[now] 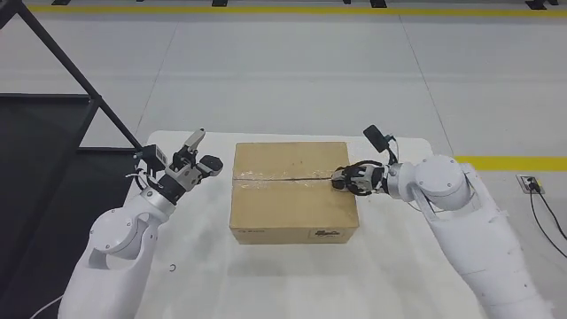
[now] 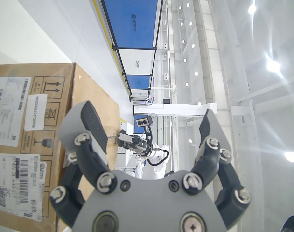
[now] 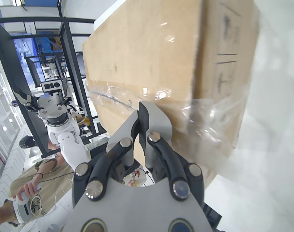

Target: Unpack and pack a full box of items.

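"Brown cardboard, seen from above: where does the box [image 1: 292, 190] sit?"

"On the white table [image 1: 204, 266], midway between its left and right edges and nearer the far one. The flaps are down, with clear tape [image 1: 283, 176] along the top seam. The left gripper [image 1: 202, 149] hangs near the box's left side without touching it, fingers spread. The right gripper [image 1: 338, 180] is at the seam's right end, clenched."

"Anything around it?"

"A black frame [image 1: 53, 62] stands past the table's left edge."

"And the left wrist view?"

"The left gripper [image 2: 149, 112] is spread wide on air. The box [image 2: 89, 90] is beside one finger, apart from it, and white labels [image 2: 9, 112] cover its side. Past the box top, the right gripper [image 2: 121, 138] shows at the seam. Blue panels [image 2: 132, 13] line the room behind."

"The right wrist view?"

"The right gripper [image 3: 142, 112] has its pads pressed together at the upper edge of the box [image 3: 149, 49], where the clear tape [image 3: 205, 121] wraps over. Whether tape is pinched between them, I cannot tell. The box blocks most of the table. Beyond it is the left gripper [image 3: 44, 95], spread, before the black frame [image 3: 69, 73]."
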Tool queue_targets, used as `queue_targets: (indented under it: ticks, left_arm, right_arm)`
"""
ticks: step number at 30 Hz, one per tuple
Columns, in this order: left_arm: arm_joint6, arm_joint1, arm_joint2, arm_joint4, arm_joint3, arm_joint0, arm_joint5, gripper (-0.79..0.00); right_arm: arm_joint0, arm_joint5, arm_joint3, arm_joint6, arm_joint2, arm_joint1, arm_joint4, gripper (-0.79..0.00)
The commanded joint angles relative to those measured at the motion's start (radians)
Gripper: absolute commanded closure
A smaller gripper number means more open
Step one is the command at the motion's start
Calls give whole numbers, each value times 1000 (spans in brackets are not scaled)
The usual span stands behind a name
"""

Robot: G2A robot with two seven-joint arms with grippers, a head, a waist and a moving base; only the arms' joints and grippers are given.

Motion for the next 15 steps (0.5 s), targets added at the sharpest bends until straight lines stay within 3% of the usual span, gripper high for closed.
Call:
queue_targets:
  ticks: [1,6,15]
  left_arm:
    - [1,0,1,0,-1,1,0,-785]
    - [4,0,6,2,-4,3,-1,-785]
    - [11,0,9,3,-8,8,-1,-785]
  right_arm:
    - [-27,25,-14,-14,39,10,-7,0]
    - [-71,29,-21,-47,101,24,16,0]
    - [-72,40,15,-81,109,28,41,0]
